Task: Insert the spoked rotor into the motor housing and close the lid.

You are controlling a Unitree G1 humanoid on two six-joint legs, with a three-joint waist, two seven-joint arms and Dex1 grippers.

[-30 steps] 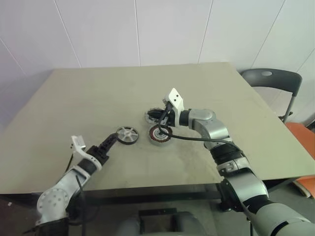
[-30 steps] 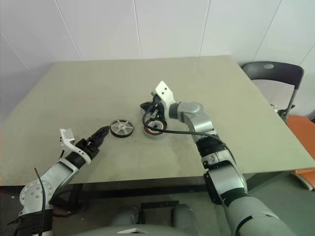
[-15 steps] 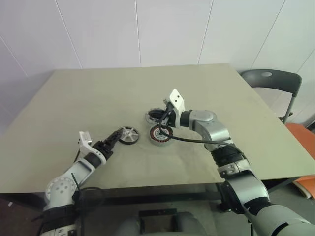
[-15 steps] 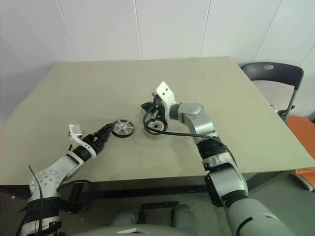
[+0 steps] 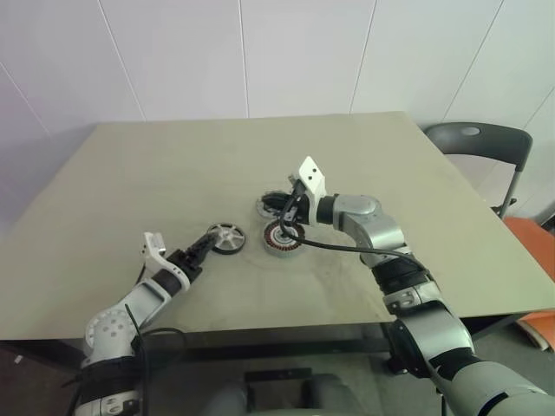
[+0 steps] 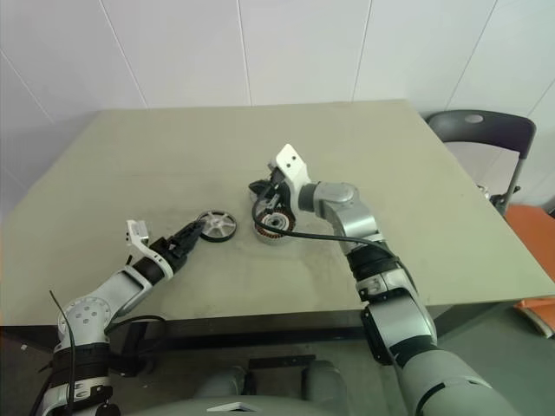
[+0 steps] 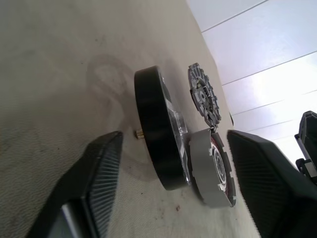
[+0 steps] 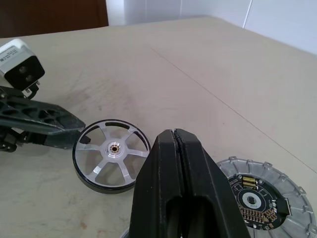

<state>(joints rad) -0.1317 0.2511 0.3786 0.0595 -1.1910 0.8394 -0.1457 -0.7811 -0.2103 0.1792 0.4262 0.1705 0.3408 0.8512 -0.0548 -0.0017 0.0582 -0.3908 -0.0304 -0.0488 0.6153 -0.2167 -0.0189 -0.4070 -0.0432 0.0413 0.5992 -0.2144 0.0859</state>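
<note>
Step in hand, by the look of it: picking up the spoked rotor (image 5: 225, 237), lying flat on the table (image 5: 130, 182) left of centre in the head views, just left of the motor housing (image 5: 281, 237) with its copper windings. Lid (image 5: 270, 206) flat just behind the housing, toward the frame's upper middle. Left gripper (image 5: 201, 249) reaching in from the lower left, fingers (image 7: 101, 168) apart and straddling the rotor's dark rim in the left wrist view, not yet pinching it. Right gripper (image 5: 286, 211) hovering over the housing and lid, fingers pressed together, holding nothing. Next move likely calls for closing on the rim, lifting, carrying right over the housing and setting the rotor down squarely into the winding ring. Against the frame a second ago: left gripper now further in toward the rotor, from short of it to around its edge; right arm, rotor, housing and lid unchanged.
</note>
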